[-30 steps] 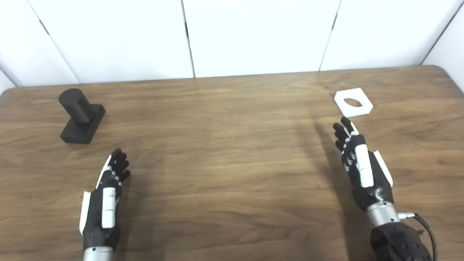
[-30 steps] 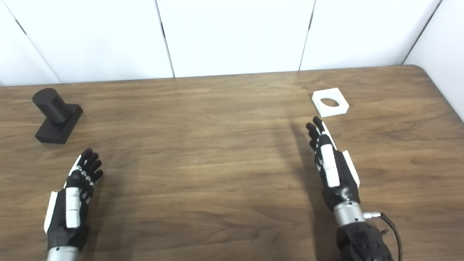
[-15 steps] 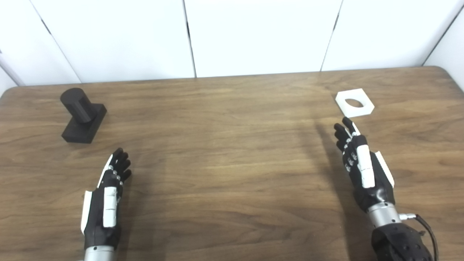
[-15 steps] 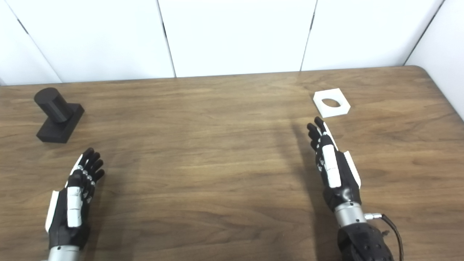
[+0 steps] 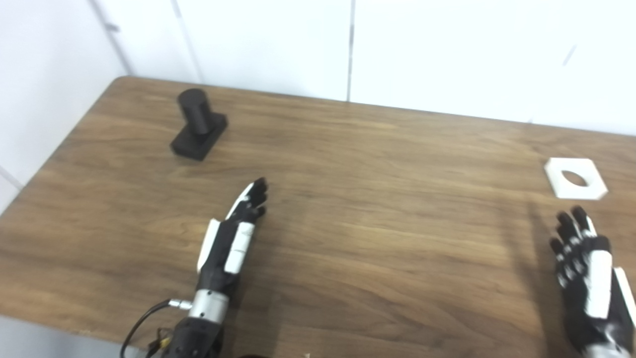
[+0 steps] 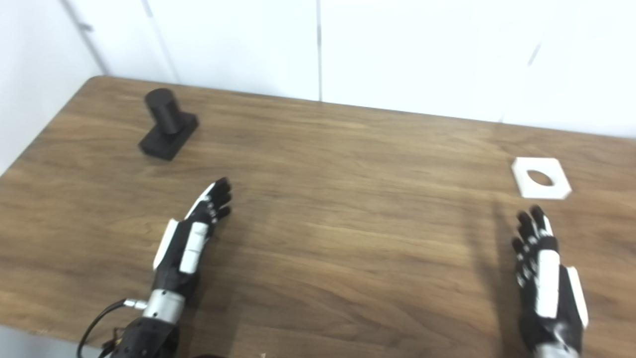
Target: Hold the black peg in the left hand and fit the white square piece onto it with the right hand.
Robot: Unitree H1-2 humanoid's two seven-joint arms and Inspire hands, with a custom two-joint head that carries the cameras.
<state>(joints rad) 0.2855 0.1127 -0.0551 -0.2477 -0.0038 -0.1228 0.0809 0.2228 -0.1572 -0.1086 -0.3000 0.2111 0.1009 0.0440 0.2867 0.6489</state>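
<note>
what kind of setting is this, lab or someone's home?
Most likely a lab test bench: plain white wall panels, a wooden table holding only a black peg on its base and a white square piece.

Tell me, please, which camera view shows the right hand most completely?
The right eye view: the right hand appears whole, fingers apart, holding nothing. In the left eye view the same hand sits against the picture's right edge, which clips its outer side.

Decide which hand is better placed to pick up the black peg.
The left hand: it lies open on the same side as the black peg, nearer than the right hand, which sits by the white piece.
</note>
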